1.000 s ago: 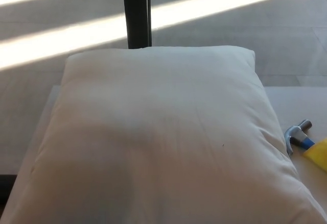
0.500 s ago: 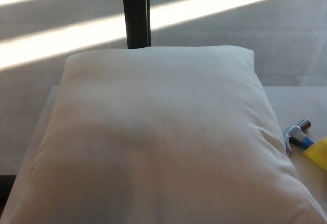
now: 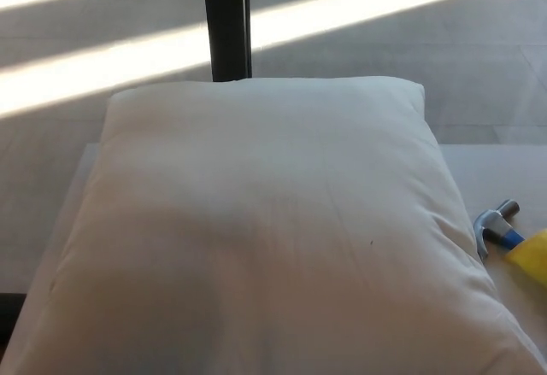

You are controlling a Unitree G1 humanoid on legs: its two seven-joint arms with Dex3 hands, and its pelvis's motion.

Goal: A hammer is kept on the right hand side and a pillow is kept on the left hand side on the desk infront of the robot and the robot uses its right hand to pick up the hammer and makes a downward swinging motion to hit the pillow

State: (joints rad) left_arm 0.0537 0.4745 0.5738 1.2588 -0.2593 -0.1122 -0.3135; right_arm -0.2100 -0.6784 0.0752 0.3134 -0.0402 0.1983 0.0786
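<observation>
A soft white pillow (image 3: 265, 230) is filling the desk (image 3: 500, 170); at four o'clock a steel-headed hammer (image 3: 497, 225) is lying untouched, likely head-heavy, best gripped along its yellow-and-blue handle. Neither robot hand is showing, so their state cannot be told.

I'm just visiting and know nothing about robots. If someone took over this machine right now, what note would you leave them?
Robot hands: neither left nor right is in view, so nothing is held.
Pillow: lies flat on the desk, filling most of the view.
Hammer: lies on the desk at the pillow's right edge, metal head visible, handle running out of the picture beside something yellow.
Done: nothing that shows; hammer not picked up.
Left: right robot hand picks up the hammer, then swings it down onto the pillow.
</observation>
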